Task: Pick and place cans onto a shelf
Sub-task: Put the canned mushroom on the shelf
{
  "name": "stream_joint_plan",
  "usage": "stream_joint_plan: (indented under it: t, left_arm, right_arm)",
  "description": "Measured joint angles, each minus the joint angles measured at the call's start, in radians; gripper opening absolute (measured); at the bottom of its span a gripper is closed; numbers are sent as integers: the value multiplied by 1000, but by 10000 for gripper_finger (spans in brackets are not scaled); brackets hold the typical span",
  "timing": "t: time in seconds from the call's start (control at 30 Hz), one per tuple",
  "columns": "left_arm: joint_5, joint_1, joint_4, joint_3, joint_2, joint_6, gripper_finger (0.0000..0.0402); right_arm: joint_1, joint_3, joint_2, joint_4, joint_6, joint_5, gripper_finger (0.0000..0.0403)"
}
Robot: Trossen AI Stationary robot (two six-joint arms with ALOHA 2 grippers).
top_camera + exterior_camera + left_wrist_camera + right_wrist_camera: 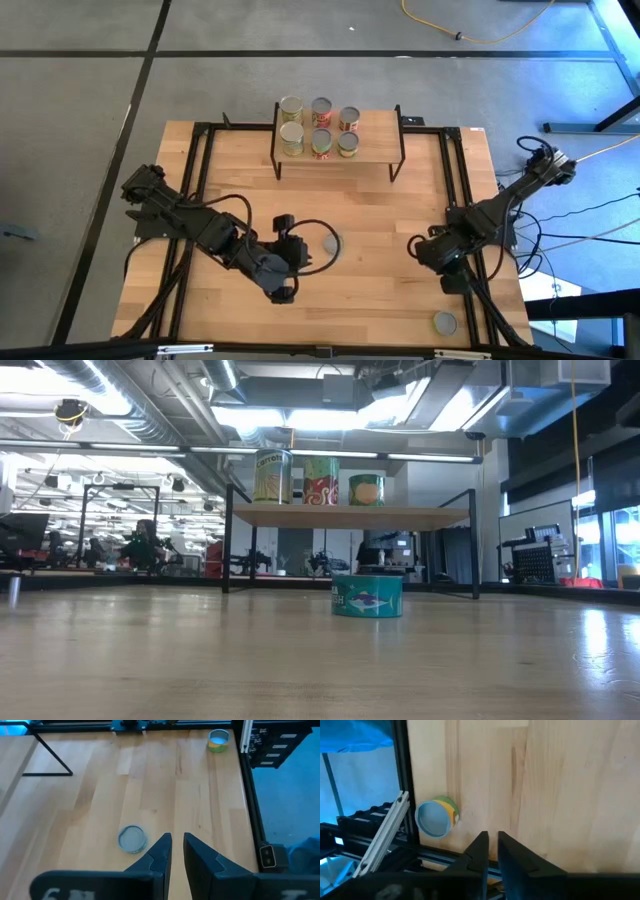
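a robotics lab or industrial workshop. the low view looks across the wooden table (pixel 300 660) into a large open hall with exposed ceiling ducts (pixel 110 400), strip lights (pixel 300 415) and more equipment rigs (pixel 140 545) on benches. from above, a grey concrete floor (pixel 80 110) with loose cables (pixel 470 30).

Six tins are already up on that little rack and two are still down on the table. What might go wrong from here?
The shelf holds six cans packed close on one side, so setting another beside them could knock one over. The yellow-labelled can sits near the table's corner by the frame, so a clumsy grab by the right gripper might push it off. The teal can is low and flat, so the left gripper may slip on it.
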Motion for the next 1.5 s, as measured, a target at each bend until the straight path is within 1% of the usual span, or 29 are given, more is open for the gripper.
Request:
stream_joint_plan:
  t: [0.13,0.27,0.47,0.57,0.7,0.8,1.07,1.23,1.5]
  left_arm:
    - [-3,-9,-11,0,0,-1,43]
    - [0,-10,-17,0,0,-2,43]
    - [0,-9,-36,0,0,-2,43]
    - [1,-9,-41,0,0,-2,43]
    - [1,-9,-40,0,0,0,43]
    - [1,-9,-41,0,0,0,43]
    - [2,-9,-41,0,0,0,43]
    - [3,-9,-41,0,0,0,43]
    - [3,-9,-41,0,1,1,43]
  right_arm:
    - [15,-10,18,12,-7,-8,66]
    - [64,-10,52,75,-117,-11,83]
    - [182,-10,148,252,-228,0,82]
    - [234,-10,219,281,-233,6,82]
    - [291,-10,305,282,-234,-24,82]
    - [320,-10,359,302,-235,-27,82]
    - [335,-10,449,346,-240,-24,82]
    - [335,-10,478,384,-240,11,82]
    - [335,-8,524,390,-257,5,82]
